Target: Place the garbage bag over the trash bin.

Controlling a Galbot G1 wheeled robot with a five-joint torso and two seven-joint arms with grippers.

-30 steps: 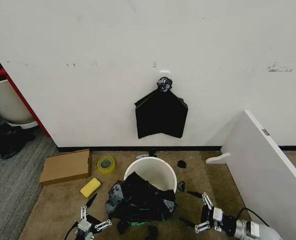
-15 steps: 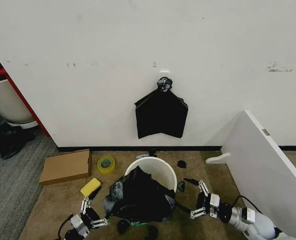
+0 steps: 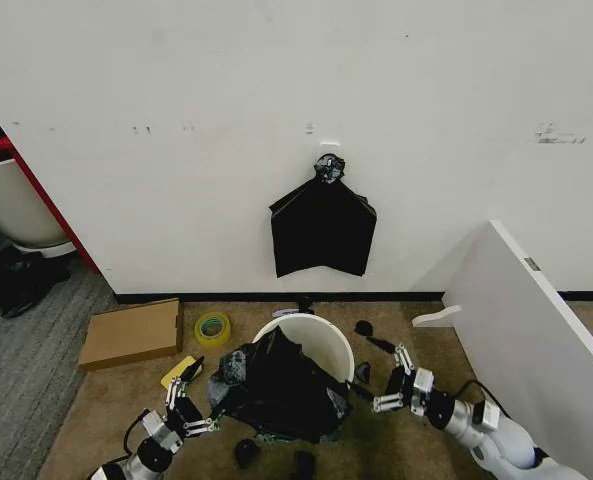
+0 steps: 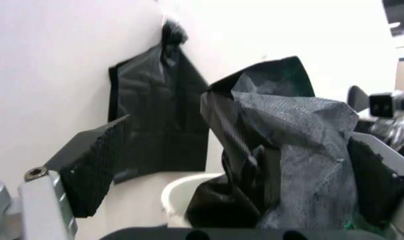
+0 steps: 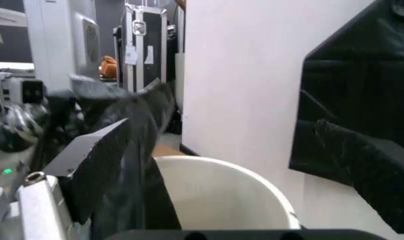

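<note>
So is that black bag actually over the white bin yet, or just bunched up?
Still bunched. The garbage bag sits crumpled against the near side of the trash bin, whose far rim and inside remain bare white.

One trash bin (image 3: 311,340) stands on the floor, and one garbage bag (image 3: 276,392) is heaped over its near side. One folded black bag bundle (image 3: 322,230) hangs on the wall. Four small black scraps lie around the bin: one (image 3: 363,328) behind it to the right, one (image 3: 362,372) beside its right wall, and two in front (image 3: 244,452) (image 3: 303,463). There is one cardboard box (image 3: 132,333), one tape roll (image 3: 213,328) and one yellow sponge (image 3: 179,372). Two tools show: the left tool (image 3: 188,403) and the right tool (image 3: 381,376).
</note>
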